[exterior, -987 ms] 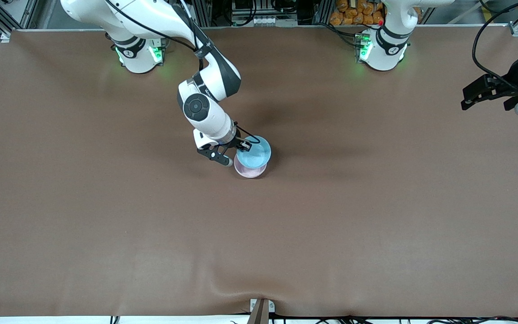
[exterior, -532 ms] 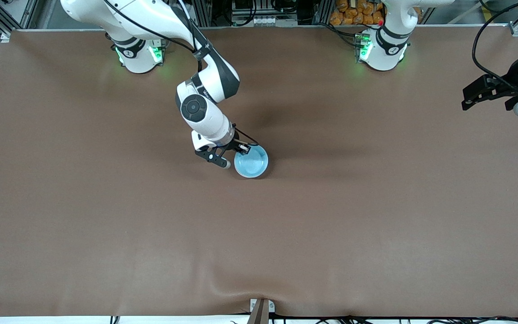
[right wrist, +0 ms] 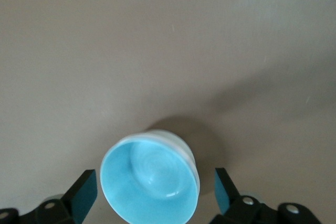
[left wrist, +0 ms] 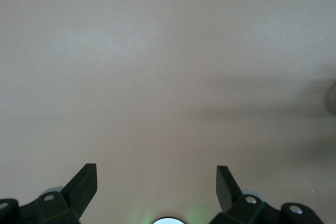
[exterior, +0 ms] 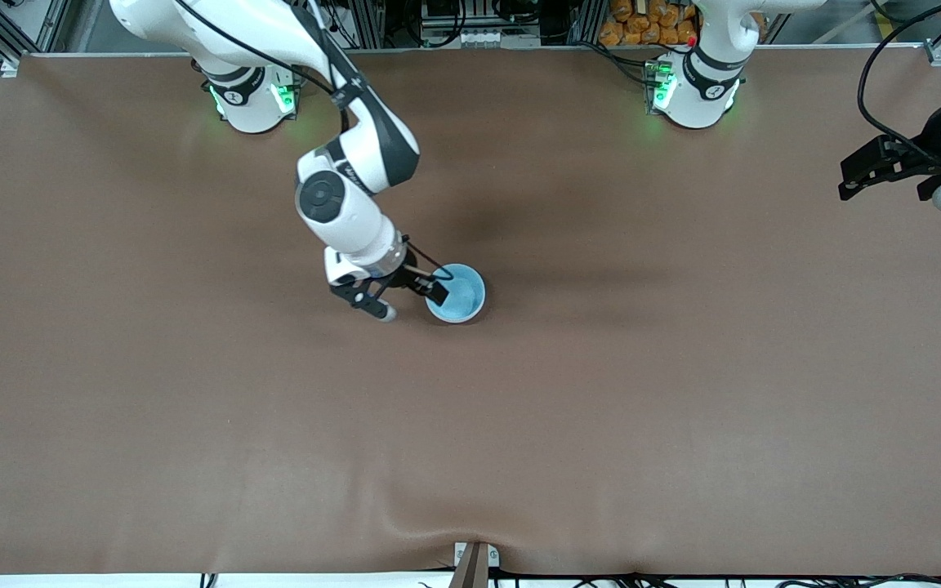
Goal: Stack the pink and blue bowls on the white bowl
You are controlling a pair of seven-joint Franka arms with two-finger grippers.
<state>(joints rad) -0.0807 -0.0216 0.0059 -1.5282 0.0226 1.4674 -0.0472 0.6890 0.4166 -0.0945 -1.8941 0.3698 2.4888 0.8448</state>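
The blue bowl [exterior: 461, 299] stands upright mid-table, nested on top of a stack. The pink bowl and the white bowl are hidden under it in the front view. In the right wrist view, the blue bowl [right wrist: 152, 187] shows a pale outer wall [right wrist: 181, 144] below its rim, and I cannot tell which bowl that wall belongs to. My right gripper [exterior: 412, 300] hangs open beside the stack toward the right arm's end, touching nothing. The bowl shows between its spread fingers [right wrist: 84, 190]. My left gripper [exterior: 879, 173] waits open and holds nothing over the table edge at the left arm's end.
The brown table cover [exterior: 601, 408] lies bare around the stack. In the left wrist view the left gripper [left wrist: 156, 178] sees mostly this cover. A small metal bracket [exterior: 474, 559] sits at the table edge nearest the front camera.
The blue bowl came down over the pink bowl and now hides it. My right gripper opened, let the bowl go and drew back toward the right arm's end. The left arm stayed still.
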